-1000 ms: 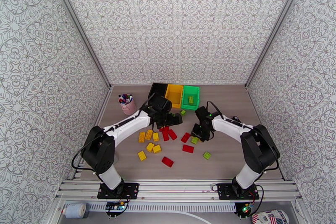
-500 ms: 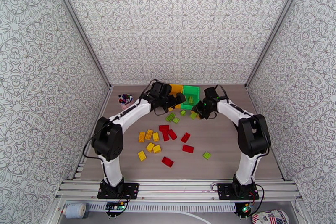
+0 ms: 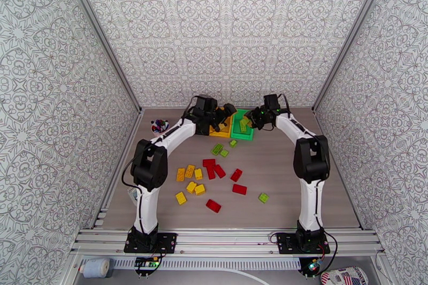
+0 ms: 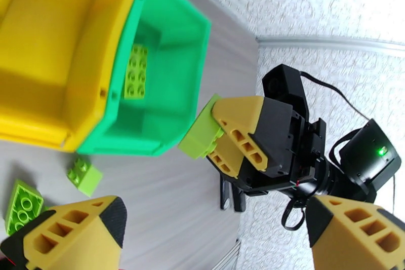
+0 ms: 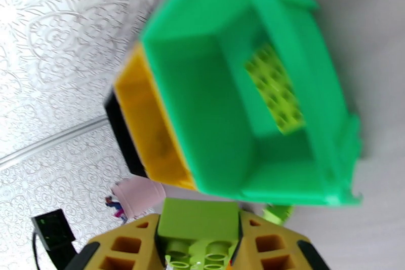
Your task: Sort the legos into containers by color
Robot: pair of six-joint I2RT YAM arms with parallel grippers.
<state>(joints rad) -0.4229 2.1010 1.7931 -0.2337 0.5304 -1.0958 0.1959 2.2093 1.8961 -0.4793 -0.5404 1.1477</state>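
top cam: left gripper (image 3: 227, 112) hangs over the yellow bin (image 3: 219, 132), jaws spread wide, nothing between them. right gripper (image 3: 250, 118) is at the right edge of the green bin (image 3: 243, 135). Loose on the table (image 3: 299, 174): red legos (image 3: 214, 168) mid-table, yellow legos (image 3: 191, 180) just left of them, small green legos (image 3: 217, 148) near the front of the bins, and a lone green brick (image 3: 263, 197) further right. pink cup (image 3: 160, 127) stands far left.

left wrist: own fingers (image 4: 76, 228) are well apart and empty. The right gripper is clamped on a held light green brick (image 4: 201, 133), which sits just outside a corner of the green bin. Can't tell if it touches the rim. A long green brick (image 4: 135, 72) lies flat inside the green bin. Two green legos lie on the table beside the bins.

right wrist: blurry. The held light green brick is pinched between both pads, studs toward the camera, with the green bin ahead. The yellow bin is next to it, then the black bin (image 5: 117, 123).
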